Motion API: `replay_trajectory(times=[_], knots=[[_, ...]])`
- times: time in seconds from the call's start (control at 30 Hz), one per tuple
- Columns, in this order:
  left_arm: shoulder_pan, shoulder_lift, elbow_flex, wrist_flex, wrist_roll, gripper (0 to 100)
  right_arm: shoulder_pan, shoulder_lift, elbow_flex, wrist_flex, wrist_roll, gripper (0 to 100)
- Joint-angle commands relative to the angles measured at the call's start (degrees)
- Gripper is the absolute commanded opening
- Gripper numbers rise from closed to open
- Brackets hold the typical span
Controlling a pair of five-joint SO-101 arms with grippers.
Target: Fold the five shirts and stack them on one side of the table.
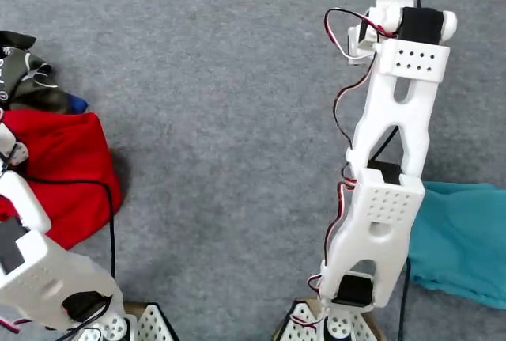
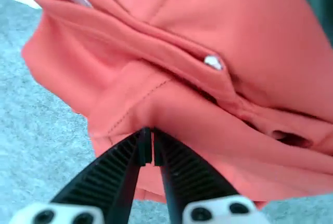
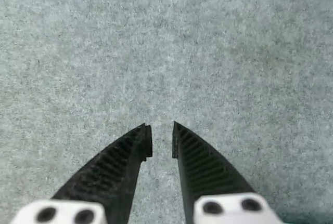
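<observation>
The left hand (image 2: 152,142) is closed, its tips at a fold of the red shirt (image 2: 218,104), which is bunched at the left of the surface (image 1: 237,119). Whether cloth is pinched cannot be told, and a shallow pinch could be lost on lifting. A teal shirt (image 1: 462,234) lies unfolded at the right. The right hand (image 3: 162,141), narrowly parted, is held over bare surface. A dark shirt (image 1: 28,80) heaped beyond the red one could be dragged along.

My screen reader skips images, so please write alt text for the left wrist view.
The left gripper, shut, points at a fold of a crumpled red shirt with a small white button, lying on the grey table.
</observation>
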Motion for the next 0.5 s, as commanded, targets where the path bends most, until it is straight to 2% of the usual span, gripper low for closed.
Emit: replay_trajectory(times=[0.0, 0.1, 0.3, 0.4, 0.47], knots=[[1.14, -1.63, -8.26, 7.74, -0.26, 2, 0.84, -5.32, 0.13, 1.05, 0.44, 9.2], [4.57, -2.51, -16.97, 16.09, 0.0, 2, 0.84, -6.46, 0.22, 1.05, 0.44, 9.2], [14.33, -7.78, -18.02, 16.0, 0.44, 2, 1.98, -11.65, 4.18, 1.05, 0.44, 9.2], [14.68, -8.84, -17.14, 15.82, 0.44, 2, 3.12, -15.6, 11.91, 1.05, 0.44, 9.2], [12.04, -7.78, -16.88, 15.74, 0.44, 6, 3.74, -18.86, 17.63, 1.05, 0.44, 9.2]])
